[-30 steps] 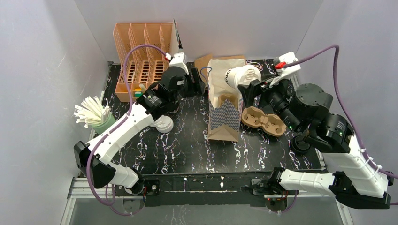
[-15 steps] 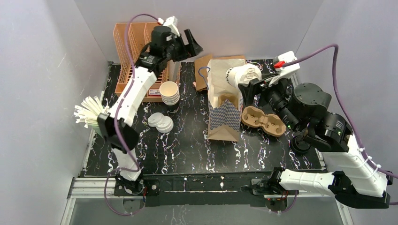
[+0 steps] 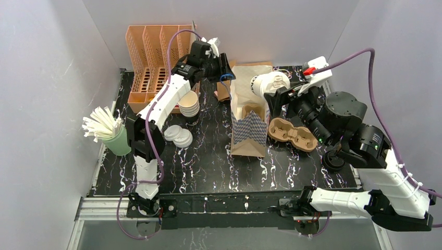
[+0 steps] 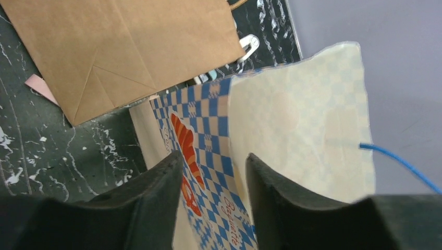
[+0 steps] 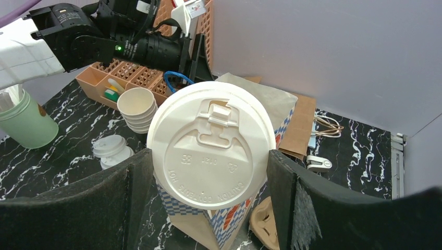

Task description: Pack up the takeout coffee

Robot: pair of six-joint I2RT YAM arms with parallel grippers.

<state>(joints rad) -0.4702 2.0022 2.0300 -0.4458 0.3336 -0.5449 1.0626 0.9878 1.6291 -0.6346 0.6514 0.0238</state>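
At the left edge of the tabletop (image 3: pixel 208 166) stands a green cup of white straws (image 3: pixel 115 139). An orange slotted rack (image 3: pixel 154 57) fills the far left corner. In front of it sit 1 stack of open paper cups (image 3: pixel 188 104) and a few loose white lids (image 3: pixel 179 137).

The left arm (image 3: pixel 161 101) stretches to the far edge. The left jaws stand apart astride the top rim of the blue-checked paper bag (image 3: pixel 249 117); whether they touch the paper cannot be told. The bag stands at mid-tabletop, mouth up, and a plain brown bag (image 4: pixel 120 47) lies flat behind it.

The right jaws are clamped on 1 lidded white cup (image 3: pixel 267 83), 1 finger on each side. The cup hangs in the air at the bag's mouth, by its right rim, tipped onto its side. Its long axis runs about level, left to right, with the base toward the left and the lid toward the right edge.

Just right of the bag, the brown 2-cup tray (image 3: pixel 293 134) lies on the tabletop, wells up, its long axis slanting from far left to near right.
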